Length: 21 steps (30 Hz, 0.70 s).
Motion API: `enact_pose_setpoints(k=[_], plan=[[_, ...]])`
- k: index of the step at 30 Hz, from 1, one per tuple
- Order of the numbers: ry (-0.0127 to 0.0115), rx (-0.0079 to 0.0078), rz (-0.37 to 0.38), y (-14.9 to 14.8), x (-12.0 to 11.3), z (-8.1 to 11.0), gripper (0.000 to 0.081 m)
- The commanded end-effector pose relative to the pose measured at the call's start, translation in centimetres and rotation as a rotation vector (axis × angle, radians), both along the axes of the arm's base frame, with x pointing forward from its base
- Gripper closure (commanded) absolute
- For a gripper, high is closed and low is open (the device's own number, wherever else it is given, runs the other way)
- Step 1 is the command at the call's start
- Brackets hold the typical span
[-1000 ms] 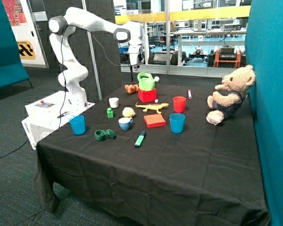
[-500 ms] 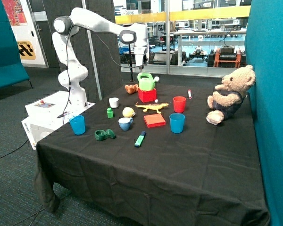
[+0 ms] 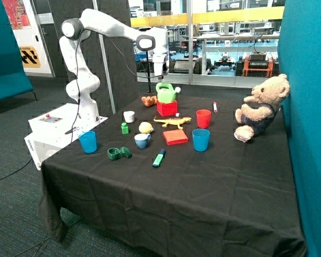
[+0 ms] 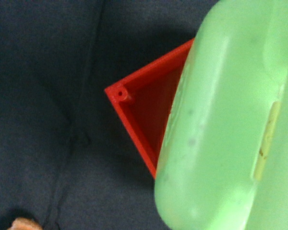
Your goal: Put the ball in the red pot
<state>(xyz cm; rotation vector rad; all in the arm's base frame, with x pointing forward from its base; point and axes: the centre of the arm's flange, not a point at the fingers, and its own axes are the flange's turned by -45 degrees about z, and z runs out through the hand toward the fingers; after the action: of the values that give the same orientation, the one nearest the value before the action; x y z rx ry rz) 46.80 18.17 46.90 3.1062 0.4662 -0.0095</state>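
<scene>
- Outside view: gripper [image 3: 161,74] now just above the can [image 3: 166,92] on the pot [image 3: 167,108], at the far side of the table [image 3: 203,182]. Moved toward the pot compared with one second ago, then almost no shift in the last half second.
- Open or closed: cannot tell from here. Nothing seen hanging under it.
- Ball [image 3: 145,127] on the cloth, well apart from the gripper, just behind the blue cup [image 3: 142,140] and near the white cup [image 3: 129,116]. Pale yellow, round, small, untouched.
- Probably means: picking of the ball not yet begun. Arm closer to the goal than to the ball.
- Wrist view: looking down on one red corner of the pot [image 4: 134,115], with straight walls and a bare inside at that corner. The rest is covered by the green can [image 4: 221,124], very close to the camera.
- No ball here, and the grip state is not shown either.
- Likely trouble: can sitting on the pot, so little free opening for the ball.
</scene>
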Motion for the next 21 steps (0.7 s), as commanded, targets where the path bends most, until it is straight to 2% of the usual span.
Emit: enact_pose_setpoints(k=[1,16,21], plan=[[-0.0059,0.0015,-0.009,-0.5,0.3,-0.9,0.0199],[-0.0059,0.0015,-0.007,0.3,1.4,-2.1,0.0221],[-0.0059,0.0015,-0.016,-0.1,1.0,-2.6,0.0288]])
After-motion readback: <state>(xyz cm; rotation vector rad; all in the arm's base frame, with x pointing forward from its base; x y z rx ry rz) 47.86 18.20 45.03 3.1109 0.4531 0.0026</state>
